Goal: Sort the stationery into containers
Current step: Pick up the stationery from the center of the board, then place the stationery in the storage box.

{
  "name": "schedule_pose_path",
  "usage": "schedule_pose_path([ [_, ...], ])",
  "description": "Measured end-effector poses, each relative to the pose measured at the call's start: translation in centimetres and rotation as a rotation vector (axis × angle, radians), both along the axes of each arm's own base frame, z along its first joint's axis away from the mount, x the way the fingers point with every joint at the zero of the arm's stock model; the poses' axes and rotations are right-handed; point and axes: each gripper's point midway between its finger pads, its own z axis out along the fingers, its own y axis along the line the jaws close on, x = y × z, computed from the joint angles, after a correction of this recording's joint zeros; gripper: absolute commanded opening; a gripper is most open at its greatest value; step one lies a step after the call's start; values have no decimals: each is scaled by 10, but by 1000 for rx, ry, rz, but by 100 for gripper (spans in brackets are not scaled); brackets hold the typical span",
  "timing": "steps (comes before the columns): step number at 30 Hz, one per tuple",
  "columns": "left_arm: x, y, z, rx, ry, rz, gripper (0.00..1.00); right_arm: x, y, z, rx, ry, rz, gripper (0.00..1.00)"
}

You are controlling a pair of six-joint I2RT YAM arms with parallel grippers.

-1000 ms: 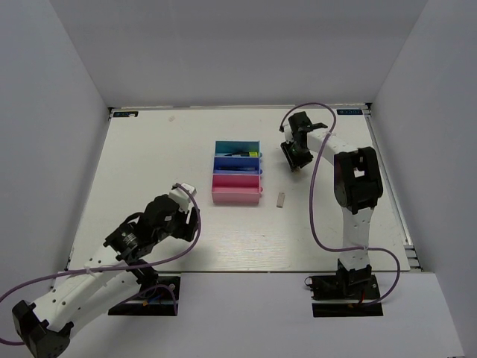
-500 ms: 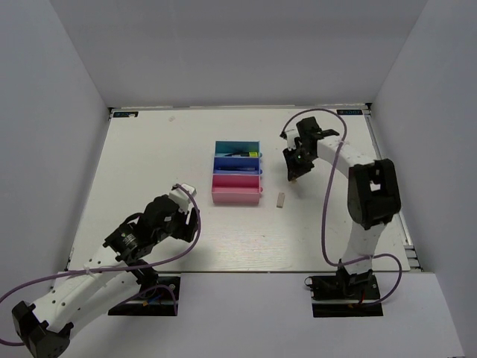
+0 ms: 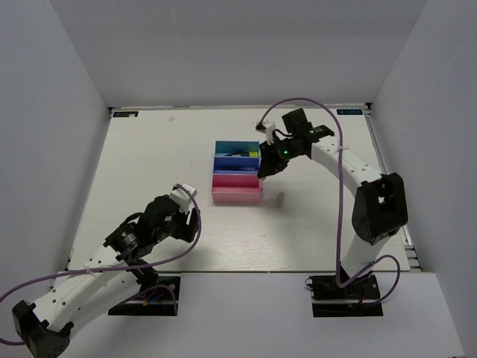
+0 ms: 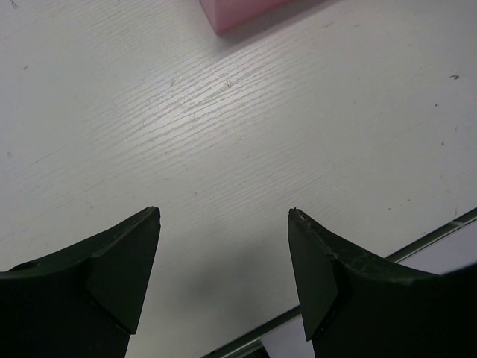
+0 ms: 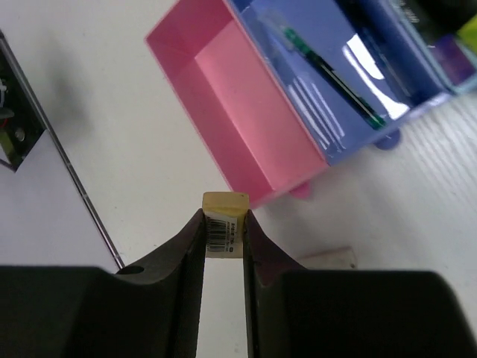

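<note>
While the right end effector (image 5: 225, 227) hangs just off the right-hand side of the joined bins, its two black fingers (image 5: 186, 257) are drawn in narrow. They pinch a small beige rectangular eraser (image 5: 225, 203) with a barcode label, held upright with its top poking out past the fingertips.

Just ahead of that grip, from the wrist view, stands the pink open plastic bin (image 5: 246, 127). The eraser sits short of the bin's near wall rather than over it, as far as I can tell. Joined to the far side of the pink one is the blue open plastic bin (image 5: 328, 119), with a thin dark pen (image 5: 339, 86) lying along its floor. Farther out again, the teal open plastic bin (image 3: 227, 146) holds a stubby black highlighter with a yellow end (image 3: 246, 154).

Close beside the right finger a flat whitish piece (image 5: 332, 257) lies on the white table (image 4: 298, 112), partly hidden. I cannot tell what it is.

The left end effector (image 4: 223, 212) is well apart from the bins, its fingers spread wide and holding nothing over bare wood-grain. Only a pink corner shows far ahead of its tips.
</note>
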Motion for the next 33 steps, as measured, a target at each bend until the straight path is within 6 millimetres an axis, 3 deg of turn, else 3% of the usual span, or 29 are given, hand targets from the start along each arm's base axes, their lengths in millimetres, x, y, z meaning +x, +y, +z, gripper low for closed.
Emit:
schedule_pose_path([
  [8,0,0,-1,1,3,-3,79,-8,42,-29,-92,36,43,8],
  [14,0,0,0,4,1,-7,79,-4,46,-36,-161,-6,24,54],
  [19,-1,-1,0,2,2,-10,79,-3,41,-40,-205,-22,14,55],
  [21,-1,-1,0,2,2,-10,79,-2,41,-40,-210,-26,13,42],
  [22,-1,-1,0,2,2,-10,79,-2,42,-38,-211,-31,15,28],
  [23,-1,-1,0,2,2,-10,79,-1,42,-37,-210,-36,17,0],
  [28,-1,-1,1,-1,-2,-10,79,-1,32,-37,-220,-93,28,0],
  [29,-1,-1,1,-3,-4,-10,79,-7,24,-37,-230,-114,37,2],
  [31,-1,-1,2,-5,-7,-10,79,-18,3,-34,-244,-180,65,18],
  [32,-1,-1,2,-7,-8,-10,79,-23,-8,-32,-247,-226,85,43],
  [33,-1,-1,2,-7,-8,-11,79,-28,-19,-29,-247,-276,103,54],
])
